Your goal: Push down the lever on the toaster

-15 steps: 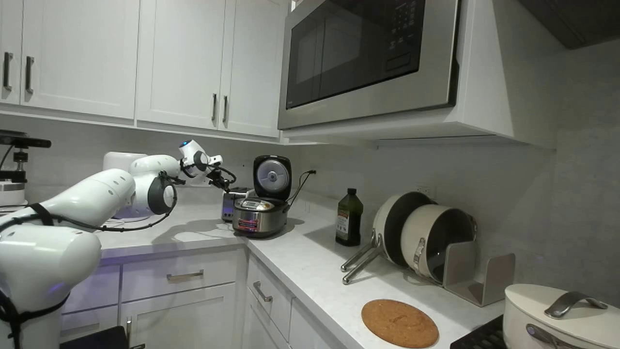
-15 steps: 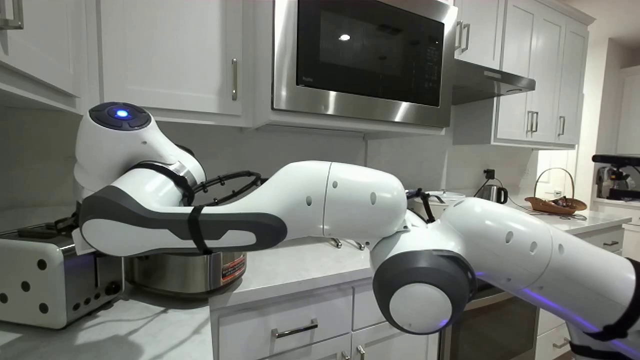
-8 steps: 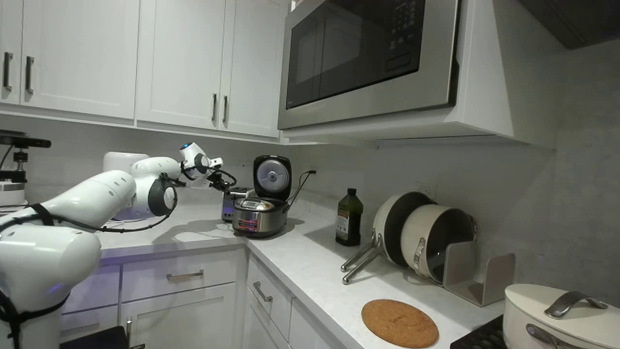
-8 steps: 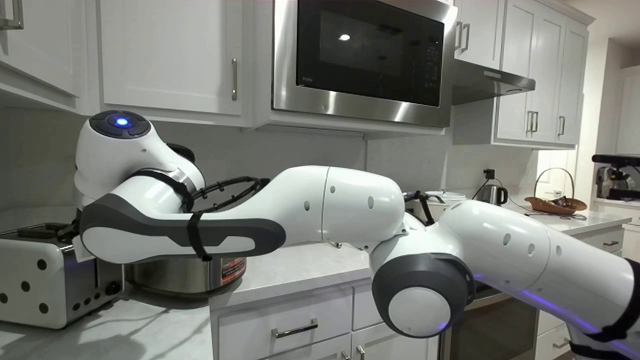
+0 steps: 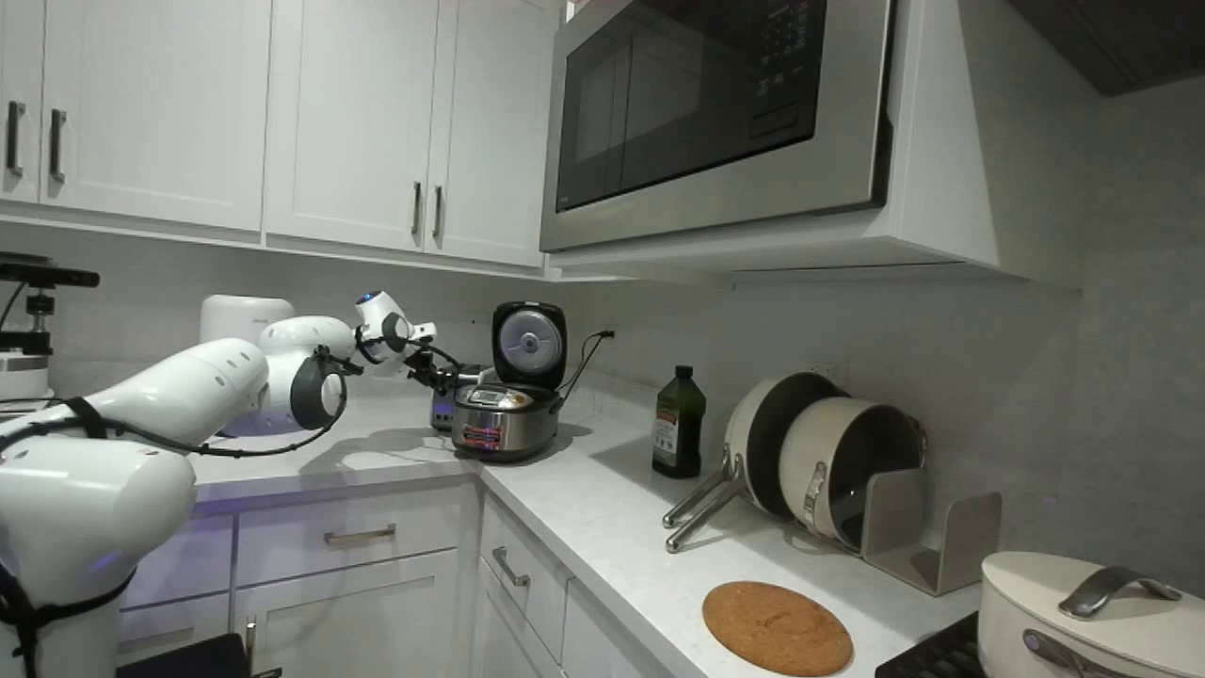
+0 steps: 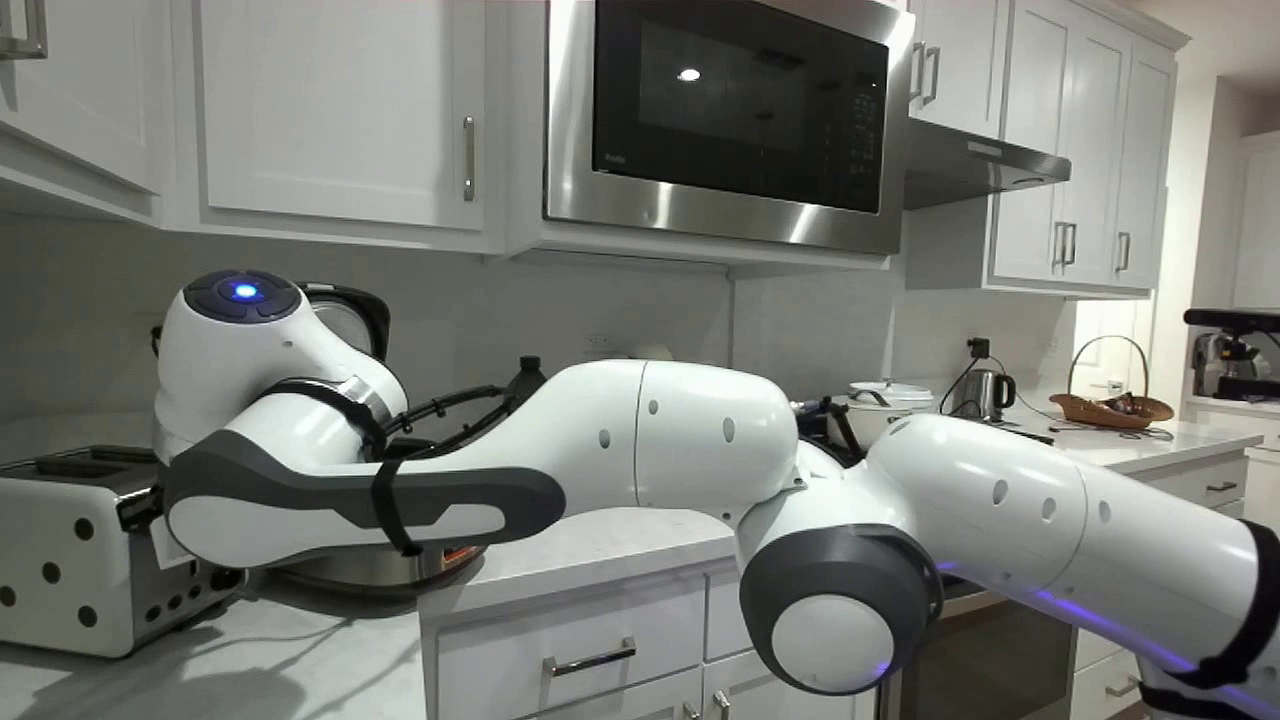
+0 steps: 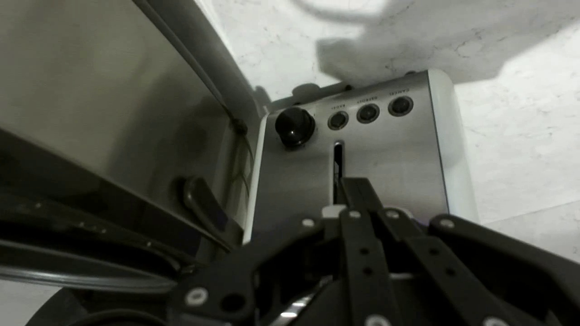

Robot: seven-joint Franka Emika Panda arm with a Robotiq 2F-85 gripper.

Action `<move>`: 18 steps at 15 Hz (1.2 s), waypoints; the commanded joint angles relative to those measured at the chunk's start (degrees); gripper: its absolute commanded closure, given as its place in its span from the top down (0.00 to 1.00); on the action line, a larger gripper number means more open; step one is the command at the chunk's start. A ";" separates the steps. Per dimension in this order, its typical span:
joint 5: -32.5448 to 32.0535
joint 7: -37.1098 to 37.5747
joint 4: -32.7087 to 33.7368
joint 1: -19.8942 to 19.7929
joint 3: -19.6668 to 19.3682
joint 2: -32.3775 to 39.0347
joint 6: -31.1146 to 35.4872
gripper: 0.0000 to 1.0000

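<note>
The toaster [image 7: 394, 149] shows its steel front in the wrist view, with a black knob [image 7: 294, 127], three round buttons and a dark vertical slot [image 7: 337, 165]. My gripper [image 7: 356, 183] is shut, fingers together and nothing between them, its tips beside that slot. The lever cannot be made out; the gripper covers the slot's near part. Pale bits show on both sides behind the fingers, and I cannot tell whether they belong to the lever. In an exterior view the toaster [image 6: 65, 560] has a white, black-dotted side, and the gripper is mostly behind the arm's wrist at its front.
A steel rice cooker [image 5: 508, 428] with its lid raised stands close beside the toaster, along the left in the wrist view. On the counter are a dark bottle [image 5: 680, 424], pans in a rack and a round cork mat [image 5: 777, 628]. Cabinets hang above.
The arm has come down over the last second, taking the gripper from around the toaster's top edge to lower along its front. The toaster and rice cooker stand where they were.
</note>
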 commanded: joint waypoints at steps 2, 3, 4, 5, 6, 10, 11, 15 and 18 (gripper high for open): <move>1.83 -1.40 -0.01 -0.83 1.57 0.32 -3.41 0.00; 1.94 -1.30 -0.18 -0.81 1.64 0.28 -5.18 0.00; 2.13 -1.28 -0.62 -0.74 1.85 0.07 -7.69 0.00; 1.85 -0.61 -5.52 -0.25 2.10 -2.57 -8.34 0.00; 1.83 -0.65 -5.60 -0.21 2.26 -2.46 -9.99 0.00; 1.90 -1.16 -5.88 -0.15 3.01 -1.84 -14.30 0.00; 2.47 -2.36 2.89 -0.86 3.43 2.92 -18.76 0.00; 1.87 -1.33 -5.12 -0.37 4.06 -1.77 -17.02 0.00; 1.99 -0.27 -5.49 -0.11 4.05 -3.16 -19.75 0.00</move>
